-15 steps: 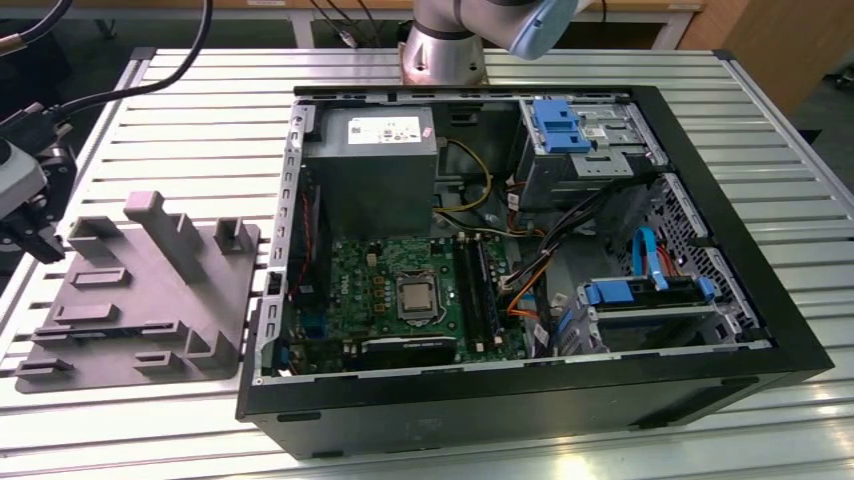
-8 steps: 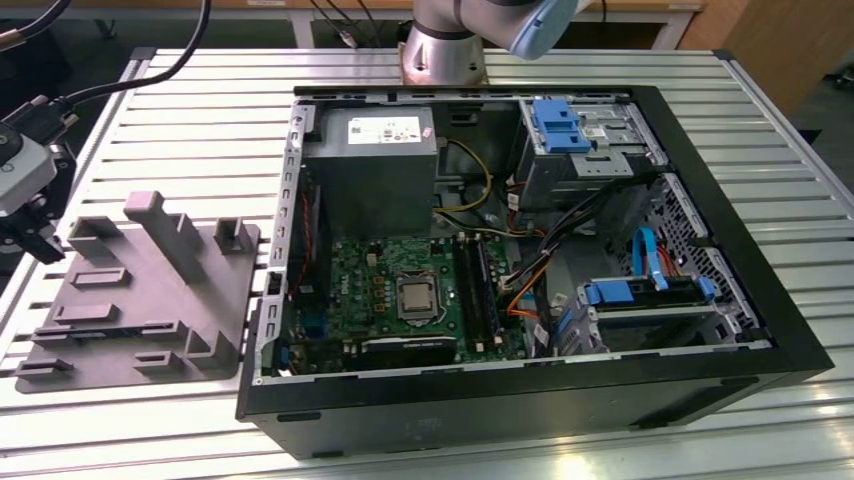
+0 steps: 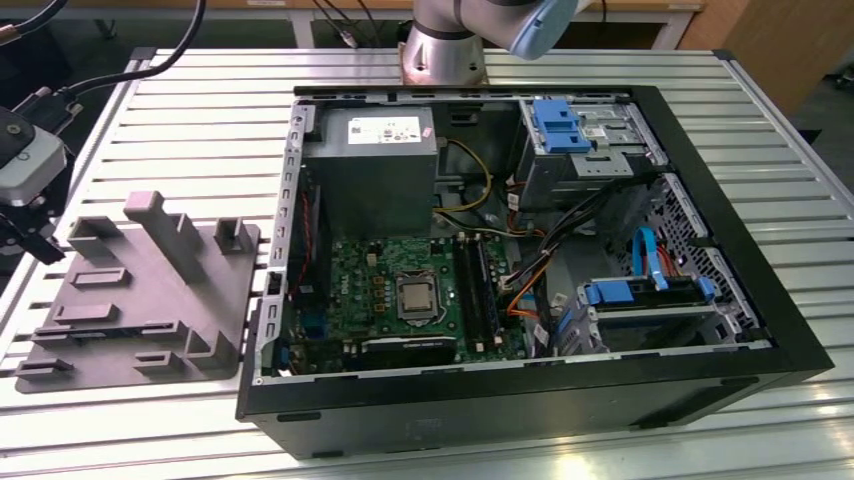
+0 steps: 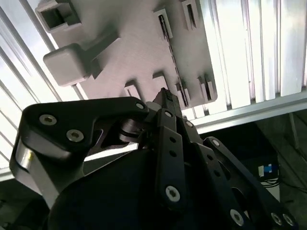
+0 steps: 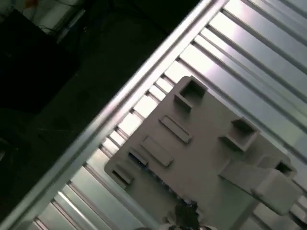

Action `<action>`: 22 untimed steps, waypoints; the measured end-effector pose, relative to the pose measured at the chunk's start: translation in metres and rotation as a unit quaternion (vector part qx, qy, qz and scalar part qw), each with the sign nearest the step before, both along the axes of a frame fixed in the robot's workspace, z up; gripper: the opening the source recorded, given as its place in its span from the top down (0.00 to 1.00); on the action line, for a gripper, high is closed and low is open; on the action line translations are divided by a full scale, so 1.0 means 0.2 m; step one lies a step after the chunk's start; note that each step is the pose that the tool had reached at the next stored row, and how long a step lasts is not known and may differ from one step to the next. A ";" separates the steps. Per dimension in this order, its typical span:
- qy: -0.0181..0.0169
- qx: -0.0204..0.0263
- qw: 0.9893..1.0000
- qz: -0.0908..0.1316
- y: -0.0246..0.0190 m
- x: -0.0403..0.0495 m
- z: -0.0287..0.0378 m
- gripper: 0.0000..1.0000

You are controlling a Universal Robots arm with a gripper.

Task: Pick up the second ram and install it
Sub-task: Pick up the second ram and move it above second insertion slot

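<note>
Your tool (image 4: 167, 97) hangs over the gray fixture (image 4: 129, 52), which lies flat on the slatted bench (image 3: 200, 90). The second ram (image 4: 175, 71) stands on edge in a long slot of that fixture, and shows as a thin dark strip between raised blocks. In the second wrist view the tool's tip lines up with one end of that strip; it hangs above the strip and does not touch it. The tool is shut, and has hold of nothing.

In the exterior view the tool is at the fixture's edge on the exterior view's left. The open computer case (image 3: 534, 392) stands just beside the fixture on the exterior view's right. Inside the case, the long black memory sockets (image 3: 477, 290) run beside the processor (image 3: 416, 293) on the green board (image 3: 358, 265).
</note>
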State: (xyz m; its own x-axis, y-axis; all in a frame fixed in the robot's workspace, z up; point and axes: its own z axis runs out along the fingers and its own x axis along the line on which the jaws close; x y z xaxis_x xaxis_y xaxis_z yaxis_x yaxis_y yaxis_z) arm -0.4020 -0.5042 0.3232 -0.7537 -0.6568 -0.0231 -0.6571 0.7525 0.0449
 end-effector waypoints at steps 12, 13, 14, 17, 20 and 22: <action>0.000 0.000 0.996 0.087 0.000 0.000 -0.005 0.89; 0.000 0.000 0.996 0.094 0.000 0.000 -0.005 0.89; 0.000 0.000 0.995 0.101 0.000 0.000 -0.006 0.89; 0.000 0.000 0.993 0.122 0.000 0.000 -0.007 0.89; 0.000 0.000 0.990 0.144 0.000 0.000 -0.009 0.89; 0.000 0.000 0.988 0.157 0.000 0.000 -0.009 0.89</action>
State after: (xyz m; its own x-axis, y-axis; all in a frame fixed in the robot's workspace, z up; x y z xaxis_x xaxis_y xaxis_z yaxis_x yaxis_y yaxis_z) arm -0.4020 -0.5042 0.3213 -0.5121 -0.8586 -0.0231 -0.8585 0.5108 0.0449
